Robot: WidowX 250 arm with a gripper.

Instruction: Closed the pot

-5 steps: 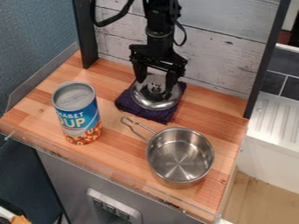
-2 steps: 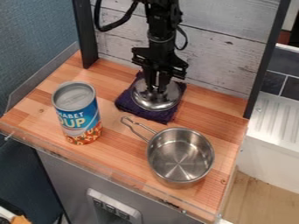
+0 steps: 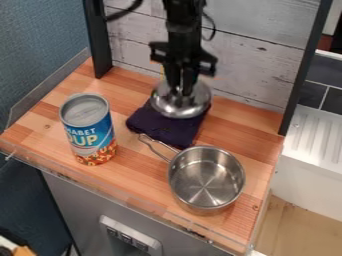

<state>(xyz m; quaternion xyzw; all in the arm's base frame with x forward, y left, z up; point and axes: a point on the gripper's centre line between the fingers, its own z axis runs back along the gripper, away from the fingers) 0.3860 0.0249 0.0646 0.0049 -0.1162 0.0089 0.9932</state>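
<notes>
Holding a domed silver metal lid (image 3: 179, 109) – black two-finger gripper (image 3: 180, 92), nearly closed. Round silver metal pot (image 3: 206, 181) nearby, uncovered

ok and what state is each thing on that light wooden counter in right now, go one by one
Black two-finger gripper: closed on the lid's knob.
Round shiny metal lid: held knob up, off the pot.
Shiny metal pot with a long looped handle: upright, uncovered, empty.
Dark purple folded cloth: lying flat, partly behind the lid.
Blue, white and orange soup can: standing upright, top closed.
</notes>
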